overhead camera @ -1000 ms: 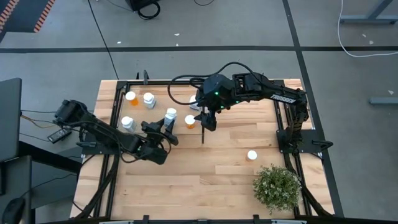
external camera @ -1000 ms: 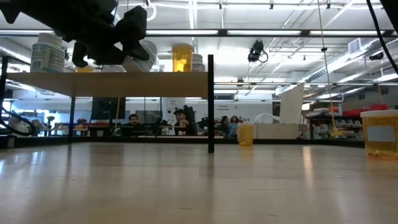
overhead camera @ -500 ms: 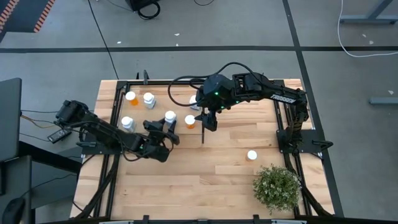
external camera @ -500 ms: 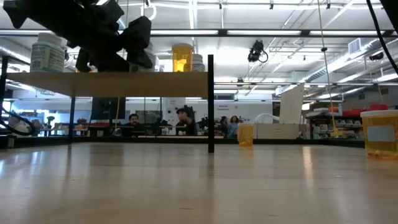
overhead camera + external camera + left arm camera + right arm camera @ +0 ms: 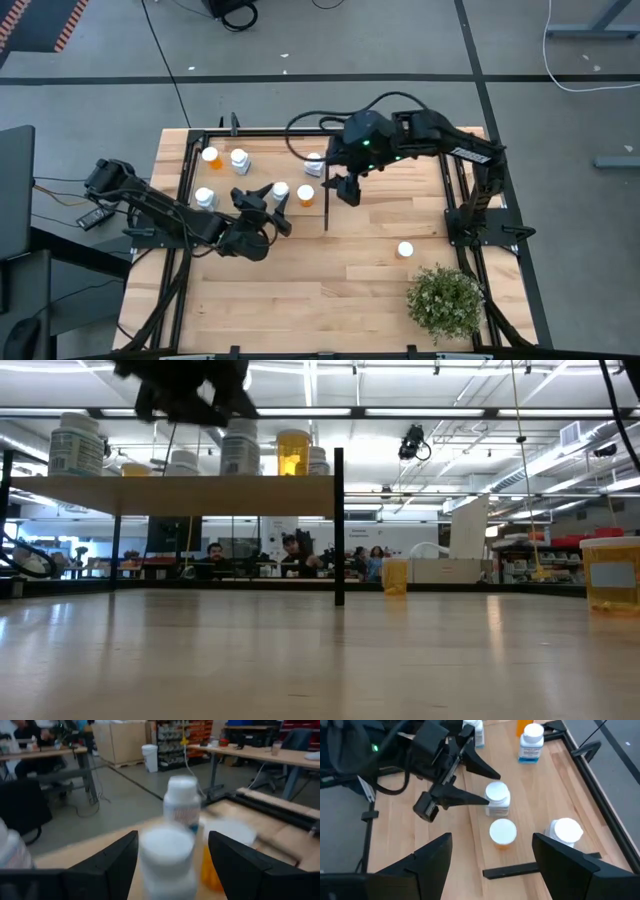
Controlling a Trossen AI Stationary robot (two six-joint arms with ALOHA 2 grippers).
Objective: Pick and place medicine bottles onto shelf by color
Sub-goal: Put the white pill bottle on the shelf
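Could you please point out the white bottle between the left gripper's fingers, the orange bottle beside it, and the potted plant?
white bottle (image 5: 497, 793), right wrist view, on its cap.
orange bottle (image 5: 503, 831), right wrist view, on its cap.
potted plant (image 5: 444, 301), high view, on its foliage.

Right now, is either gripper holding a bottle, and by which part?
Nothing held. Left gripper is open, fingers either side of the white bottle standing on the shelf. Right gripper is open and empty.

Bright overhead strip lighting, soft shadows; left wrist view's foreground blurred.
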